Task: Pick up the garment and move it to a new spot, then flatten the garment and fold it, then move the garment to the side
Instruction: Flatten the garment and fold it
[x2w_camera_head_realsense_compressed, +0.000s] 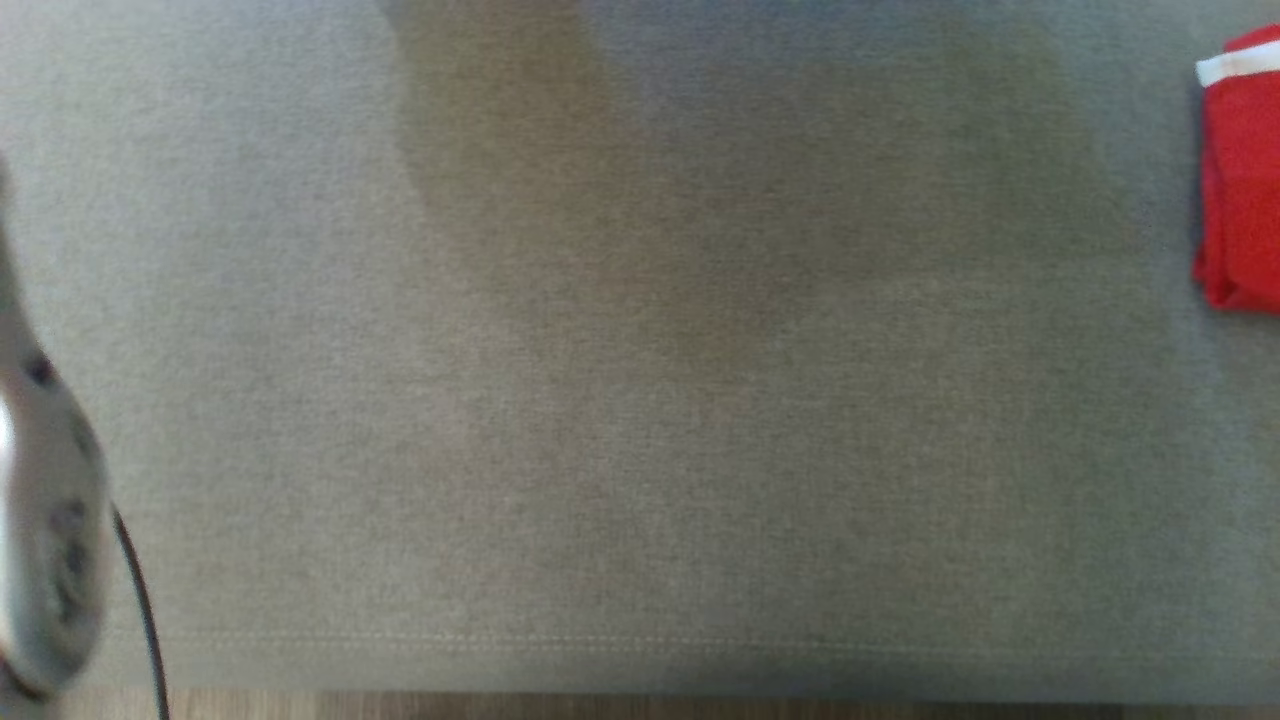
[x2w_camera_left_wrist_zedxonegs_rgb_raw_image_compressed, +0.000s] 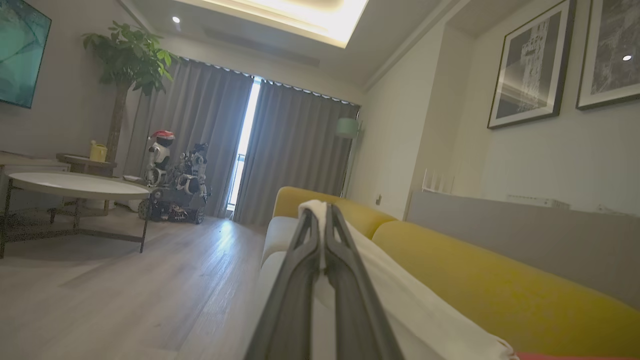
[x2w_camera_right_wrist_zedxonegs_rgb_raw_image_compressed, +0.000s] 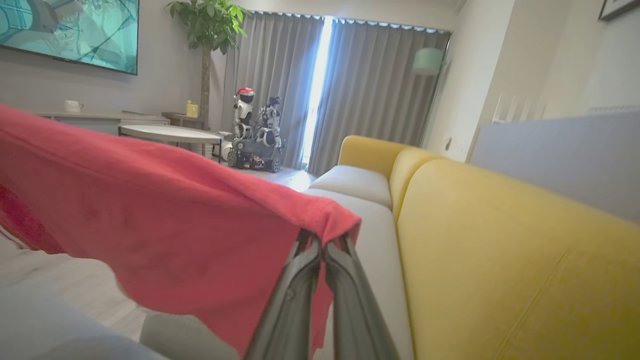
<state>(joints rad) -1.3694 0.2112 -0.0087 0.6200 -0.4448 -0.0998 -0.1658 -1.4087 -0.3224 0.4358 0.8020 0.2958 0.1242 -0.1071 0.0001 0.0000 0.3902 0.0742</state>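
The garment (x2w_camera_head_realsense_compressed: 1245, 190) is red with a white band and is held up in the air between my two grippers. In the right wrist view my right gripper (x2w_camera_right_wrist_zedxonegs_rgb_raw_image_compressed: 322, 242) is shut on a corner of the red garment (x2w_camera_right_wrist_zedxonegs_rgb_raw_image_compressed: 150, 220), which stretches away to the left. In the left wrist view my left gripper (x2w_camera_left_wrist_zedxonegs_rgb_raw_image_compressed: 322, 212) is shut, with the garment's white band (x2w_camera_left_wrist_zedxonegs_rgb_raw_image_compressed: 400, 290) wrapped over its tips and trailing down to the lower right. A pale forearm (x2w_camera_head_realsense_compressed: 45, 520) shows at the lower left of the head view.
The yellow sofa backrest (x2w_camera_left_wrist_zedxonegs_rgb_raw_image_compressed: 500, 280) runs along the right of both wrist views. The seat's front edge meets a wooden floor (x2w_camera_head_realsense_compressed: 600, 705). Across the room stand a round white table (x2w_camera_left_wrist_zedxonegs_rgb_raw_image_compressed: 75, 185), another robot (x2w_camera_left_wrist_zedxonegs_rgb_raw_image_compressed: 175, 185), a potted plant and grey curtains.
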